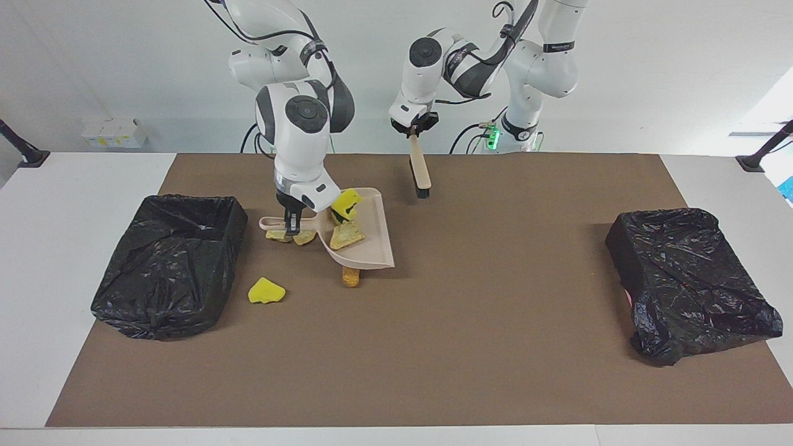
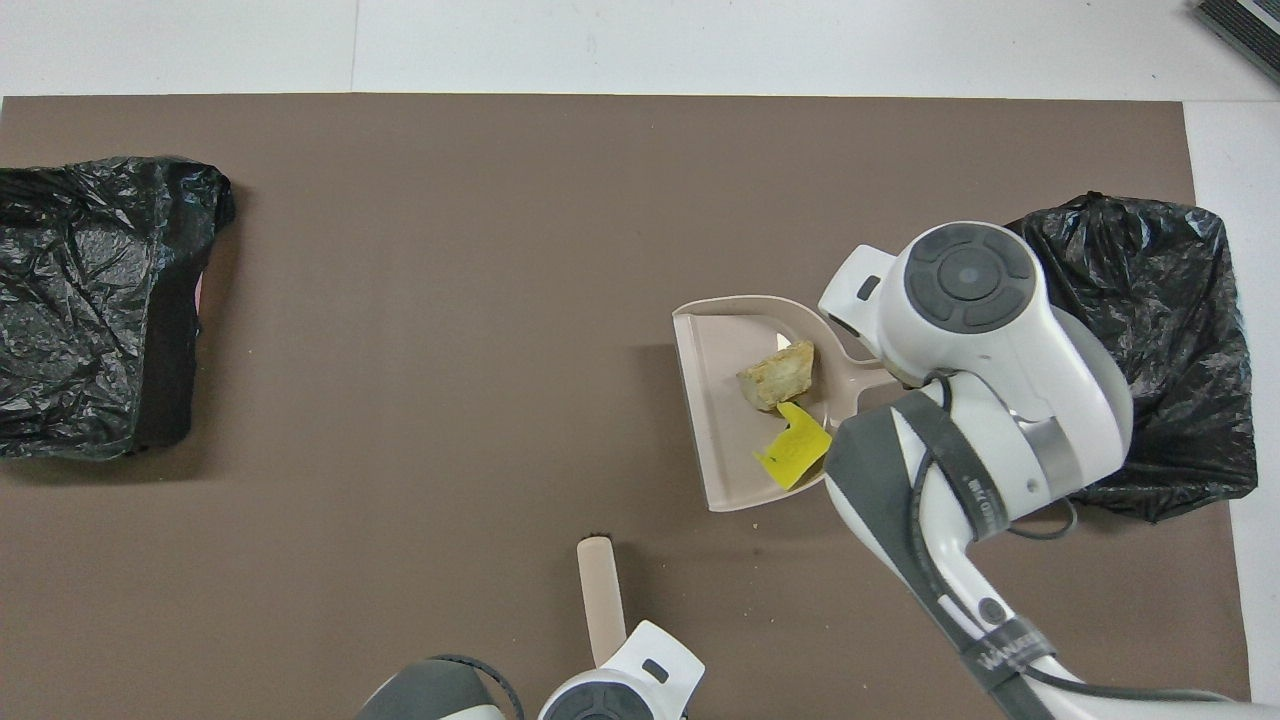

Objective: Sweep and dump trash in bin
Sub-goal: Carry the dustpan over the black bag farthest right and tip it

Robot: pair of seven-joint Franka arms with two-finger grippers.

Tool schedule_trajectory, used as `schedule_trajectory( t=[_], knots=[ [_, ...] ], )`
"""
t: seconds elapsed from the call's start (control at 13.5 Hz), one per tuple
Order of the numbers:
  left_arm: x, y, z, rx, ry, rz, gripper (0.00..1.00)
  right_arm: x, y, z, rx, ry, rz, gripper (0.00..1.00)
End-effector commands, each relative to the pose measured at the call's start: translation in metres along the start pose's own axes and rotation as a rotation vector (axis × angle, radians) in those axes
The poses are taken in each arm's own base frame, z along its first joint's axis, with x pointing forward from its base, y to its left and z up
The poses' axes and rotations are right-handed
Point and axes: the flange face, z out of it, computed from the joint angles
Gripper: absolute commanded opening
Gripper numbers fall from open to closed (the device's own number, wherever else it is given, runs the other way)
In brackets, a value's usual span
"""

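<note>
Surface: a white table is carrying a wide brown mat; a plain white wall is closing off the room at the robots' end.

A black bag-lined bin is sitting at the right arm's end of the mat. A second black bag-lined bin is sitting at the left arm's end.

The right gripper is clamping the handle of the beige plastic dustpan, holding it up over the mat just beside the bin at the right arm's end.
- The pan's long axis is running along the table's length.
- Its handle is pointing at that bin; its open lip is facing the left arm's end.

Trash riding in the pan: a bright yellow spongy chunk at the back wall and a pale tan spongy chunk beside it.

Trash lying on the mat:
- two pale tan chunks, touching, under the pan's handle
- an orange-brown oval piece, half hidden under the pan's lip in the facing view
- a second yellow chunk, farther from the robots and near the bin

The left gripper is pinching the top of a beige-handled brush. The brush is hanging over the mat, reaching outward at a low slant, dark bristles pointing down.
</note>
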Motion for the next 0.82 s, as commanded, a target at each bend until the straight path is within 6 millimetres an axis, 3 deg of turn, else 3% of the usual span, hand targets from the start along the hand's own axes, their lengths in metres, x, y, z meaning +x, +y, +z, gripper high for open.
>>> schedule_trajectory(
  t=[0.0, 0.3, 0.59, 0.74],
  knots=[
    [-0.016, -0.005, 0.021, -0.018, 0.05, -0.01, 0.0, -0.047, 0.001, -0.019, 0.016, 0.022, -0.063, 0.0],
    [-0.013, 0.005, 0.033, -0.039, 0.069, -0.002, 0.0, -0.128, -0.013, -0.028, -0.001, 0.017, -0.068, 0.0],
    [-0.02, 0.011, 0.056, -0.002, 0.057, 0.022, 0.0, -0.243, -0.032, -0.002, 0.017, 0.035, 0.027, 0.0],
    [-0.018, 0.012, 0.057, -0.004, 0.058, 0.023, 0.0, -0.282, -0.045, 0.009, 0.023, 0.033, 0.094, 0.0]
  ],
)
